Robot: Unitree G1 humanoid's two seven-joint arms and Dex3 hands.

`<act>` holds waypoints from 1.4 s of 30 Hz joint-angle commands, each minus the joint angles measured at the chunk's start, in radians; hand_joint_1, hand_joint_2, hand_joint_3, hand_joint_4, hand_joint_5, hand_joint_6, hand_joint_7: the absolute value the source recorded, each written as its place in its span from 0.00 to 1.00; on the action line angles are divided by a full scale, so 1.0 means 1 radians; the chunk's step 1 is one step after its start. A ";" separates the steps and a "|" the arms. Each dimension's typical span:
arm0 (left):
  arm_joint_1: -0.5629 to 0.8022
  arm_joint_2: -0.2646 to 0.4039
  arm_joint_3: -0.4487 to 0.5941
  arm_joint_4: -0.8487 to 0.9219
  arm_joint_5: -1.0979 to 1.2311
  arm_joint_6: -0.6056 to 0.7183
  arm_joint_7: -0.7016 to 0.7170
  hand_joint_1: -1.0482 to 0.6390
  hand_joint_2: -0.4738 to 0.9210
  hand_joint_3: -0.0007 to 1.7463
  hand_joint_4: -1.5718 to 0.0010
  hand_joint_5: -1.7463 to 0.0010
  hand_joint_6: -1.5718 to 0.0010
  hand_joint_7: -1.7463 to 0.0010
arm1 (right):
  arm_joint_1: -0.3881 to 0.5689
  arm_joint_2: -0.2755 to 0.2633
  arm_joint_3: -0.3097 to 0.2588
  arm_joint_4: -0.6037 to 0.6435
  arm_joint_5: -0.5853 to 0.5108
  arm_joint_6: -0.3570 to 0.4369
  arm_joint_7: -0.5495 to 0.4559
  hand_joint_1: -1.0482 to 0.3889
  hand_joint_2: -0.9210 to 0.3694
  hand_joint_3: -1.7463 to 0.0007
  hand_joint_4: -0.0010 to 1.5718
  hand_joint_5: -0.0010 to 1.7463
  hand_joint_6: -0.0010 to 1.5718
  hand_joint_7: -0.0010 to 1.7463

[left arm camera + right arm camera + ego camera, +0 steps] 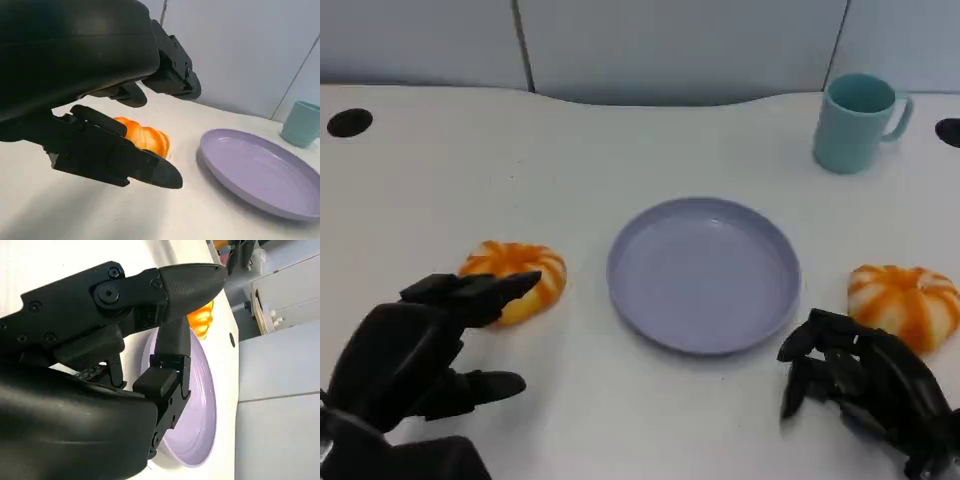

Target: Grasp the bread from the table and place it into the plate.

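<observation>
Two breads lie on the white counter [620, 420], either side of the lilac plate [704, 272]. The left robot hand [415, 355] hovers spread wide, empty, fingertips over the left bread [525, 272]. The right robot hand [865, 385] is curled in, empty, beside the right bread [905, 303]. A teal mug [856, 122] stands behind.
</observation>
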 commanded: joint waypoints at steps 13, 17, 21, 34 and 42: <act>-0.162 0.131 -0.212 0.008 0.363 0.250 0.159 0.24 0.98 0.01 0.87 0.92 0.80 1.00 | 0.013 -0.005 0.001 0.017 -0.012 -0.017 -0.007 0.37 0.00 0.86 0.43 0.89 0.44 0.66; -0.213 0.144 -0.266 0.029 0.384 0.305 0.108 0.23 1.00 0.01 0.91 0.94 0.83 1.00 | 0.015 -0.003 0.000 0.009 -0.007 -0.003 -0.009 0.37 0.00 0.86 0.43 0.90 0.44 0.66; -0.269 0.139 -0.305 0.080 0.378 0.340 0.067 0.22 1.00 0.00 0.91 0.95 0.85 1.00 | 0.014 -0.004 -0.004 0.011 -0.003 0.000 -0.005 0.37 0.00 0.86 0.43 0.90 0.44 0.66; -0.502 0.078 -0.419 0.397 0.297 0.413 -0.048 0.21 1.00 0.00 0.95 0.97 0.91 1.00 | 0.015 -0.006 -0.004 0.015 -0.008 -0.006 -0.011 0.36 0.00 0.86 0.43 0.90 0.44 0.68; -0.627 0.038 -0.483 0.575 0.262 0.442 -0.077 0.23 1.00 0.01 0.95 0.98 0.90 0.99 | 0.019 -0.009 -0.003 0.010 -0.008 -0.012 -0.004 0.37 0.00 0.86 0.42 0.90 0.43 0.67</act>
